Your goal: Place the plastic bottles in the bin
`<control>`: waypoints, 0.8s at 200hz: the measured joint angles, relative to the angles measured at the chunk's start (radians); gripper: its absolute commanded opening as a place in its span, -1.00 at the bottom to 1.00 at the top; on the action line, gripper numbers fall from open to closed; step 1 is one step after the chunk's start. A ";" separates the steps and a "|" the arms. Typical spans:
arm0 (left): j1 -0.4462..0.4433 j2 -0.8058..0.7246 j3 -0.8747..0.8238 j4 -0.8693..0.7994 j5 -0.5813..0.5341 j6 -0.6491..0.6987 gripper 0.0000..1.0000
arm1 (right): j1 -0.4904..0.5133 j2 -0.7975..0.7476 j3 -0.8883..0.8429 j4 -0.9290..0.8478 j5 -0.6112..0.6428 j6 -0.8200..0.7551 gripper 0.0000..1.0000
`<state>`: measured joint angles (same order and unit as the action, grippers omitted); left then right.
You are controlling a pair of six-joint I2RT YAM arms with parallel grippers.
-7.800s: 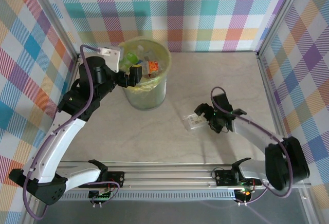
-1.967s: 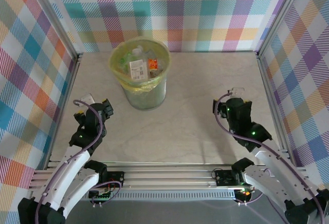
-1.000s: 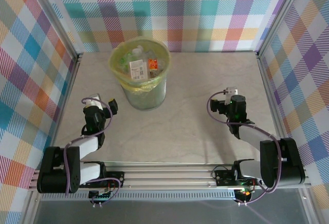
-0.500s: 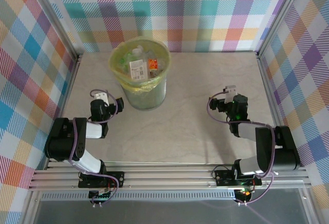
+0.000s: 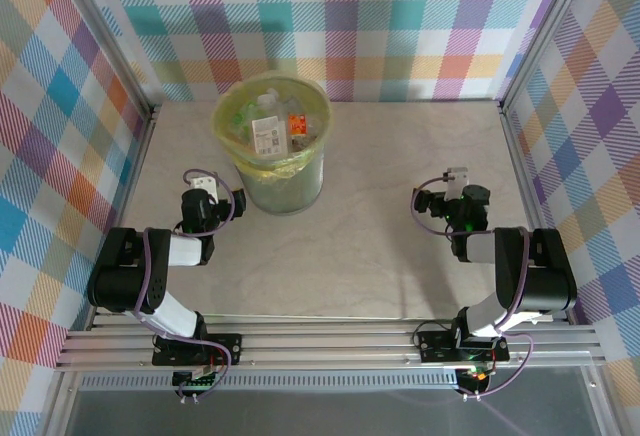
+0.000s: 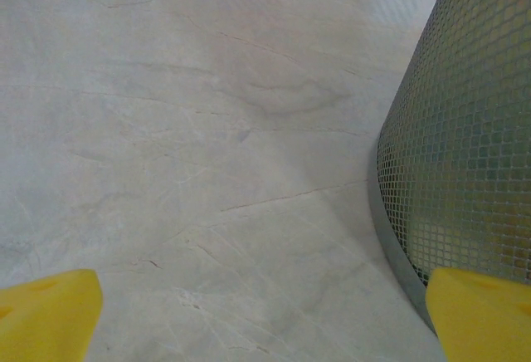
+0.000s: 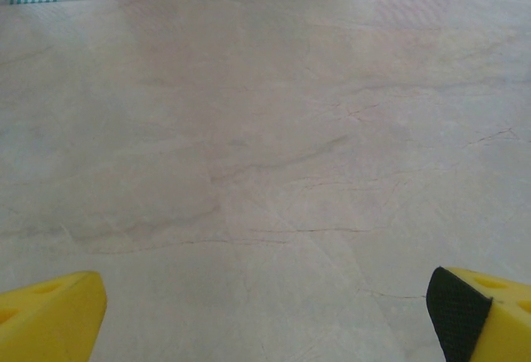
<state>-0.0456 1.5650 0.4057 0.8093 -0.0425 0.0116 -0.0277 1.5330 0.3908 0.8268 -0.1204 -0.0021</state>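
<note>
Left fingers (image 6: 46, 312), right fingers (image 7: 50, 308) spread, empty; plastic bottles (image 5: 268, 134) inside the bin (image 5: 292, 192) show from overhead.

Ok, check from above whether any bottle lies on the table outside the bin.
No, the plastic bottles all lie inside the bin, none on the table around it.

left tool (image 6: 265, 320) spread wide, right tool (image 7: 265, 316) likewise

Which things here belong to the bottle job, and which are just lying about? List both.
For the job:
bottles, lying in the bin
bin
left gripper, open
right gripper, open

Just there:
table
checked walls
purple cables
</note>
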 measured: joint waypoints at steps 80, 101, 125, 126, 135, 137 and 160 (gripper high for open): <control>0.000 0.000 0.001 -0.005 0.000 0.008 1.00 | 0.000 0.000 0.002 -0.001 0.005 0.013 0.99; 0.000 0.000 0.001 -0.005 0.000 0.008 1.00 | 0.000 0.000 0.002 -0.001 0.005 0.013 0.99; 0.000 0.000 0.001 -0.005 0.000 0.008 1.00 | 0.000 0.000 0.002 -0.002 0.007 0.013 0.99; 0.000 0.000 0.001 -0.005 0.000 0.008 1.00 | 0.000 0.000 0.002 -0.001 0.007 0.013 0.99; 0.000 0.000 0.001 -0.005 0.000 0.008 1.00 | 0.000 0.000 0.002 -0.001 0.007 0.013 0.99; 0.000 0.000 0.001 -0.005 0.000 0.008 1.00 | 0.000 0.000 0.002 -0.001 0.007 0.013 0.99; 0.000 0.000 0.001 -0.005 -0.001 0.008 1.00 | 0.000 0.000 0.002 -0.001 0.007 0.013 1.00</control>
<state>-0.0456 1.5650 0.4068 0.8047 -0.0433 0.0200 -0.0277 1.5330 0.3931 0.8257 -0.1135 0.0113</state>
